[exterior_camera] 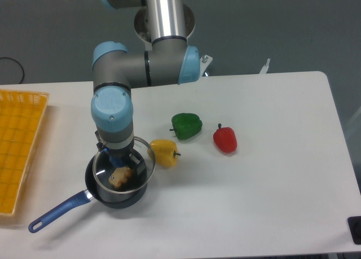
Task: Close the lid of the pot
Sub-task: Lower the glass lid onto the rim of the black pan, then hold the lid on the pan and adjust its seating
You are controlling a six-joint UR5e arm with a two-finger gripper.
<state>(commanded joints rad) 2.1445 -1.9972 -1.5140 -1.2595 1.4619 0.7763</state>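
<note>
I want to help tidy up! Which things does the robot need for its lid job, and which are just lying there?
Needed: pot, lid, gripper.
Just lying there: yellow pepper, green pepper, red pepper, yellow basket.

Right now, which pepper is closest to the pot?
The yellow pepper. It sits right beside the pot, near the rim of the lid. The green pepper and red pepper lie farther off to the right.

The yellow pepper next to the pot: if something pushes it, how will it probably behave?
The yellow pepper looks rounded and lies on its side, so it would likely roll or wobble, not slide. It looks glossy, so probably slippery to pinch. It lies very close to the pot, so a push leftward may knock the rim.
</note>
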